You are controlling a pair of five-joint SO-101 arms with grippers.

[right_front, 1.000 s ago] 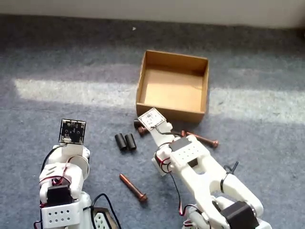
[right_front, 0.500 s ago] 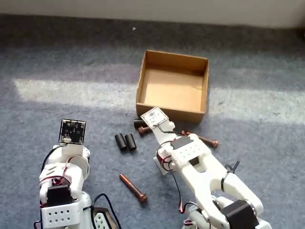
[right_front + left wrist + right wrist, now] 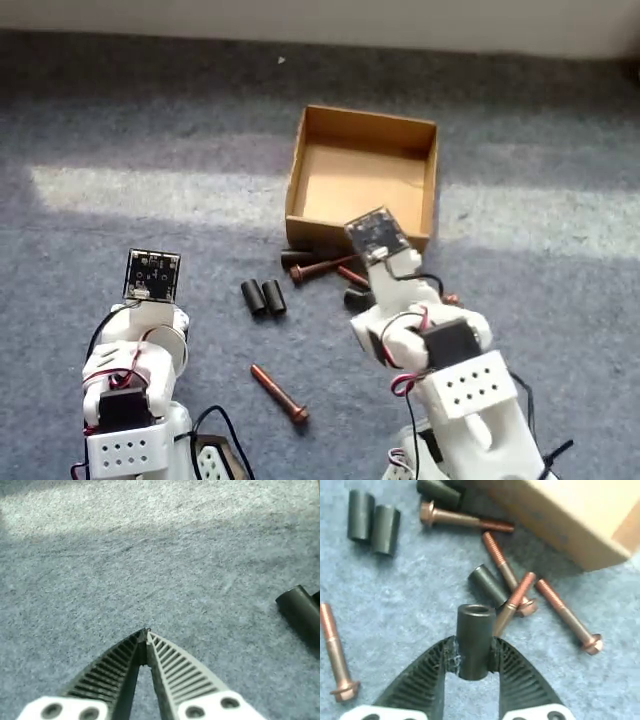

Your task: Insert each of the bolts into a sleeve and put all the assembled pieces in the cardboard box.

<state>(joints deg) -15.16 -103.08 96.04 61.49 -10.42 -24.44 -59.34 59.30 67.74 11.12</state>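
My right gripper (image 3: 473, 645) is shut on a black sleeve (image 3: 475, 637), held upright above the carpet with its open end up. Below it lie several copper bolts (image 3: 502, 570), one loose sleeve (image 3: 487, 585) and another sleeve (image 3: 437, 491) against the cardboard box (image 3: 570, 520). Two more sleeves (image 3: 263, 297) lie side by side left of the right arm (image 3: 420, 340). A single bolt (image 3: 278, 392) lies between the arms. The box (image 3: 355, 235) stands open, nothing inside. My left gripper (image 3: 146, 632) is shut on nothing over bare carpet, a sleeve (image 3: 300, 612) off to one side.
Grey carpet covers the whole floor, with a sunlit band across the middle. The left arm (image 3: 140, 350) sits folded at the front left. A pale wall runs along the far edge.
The right arm has swung to the right, its wrist now before the box's front wall, uncovering the bolts it was over. The left arm has kept still.
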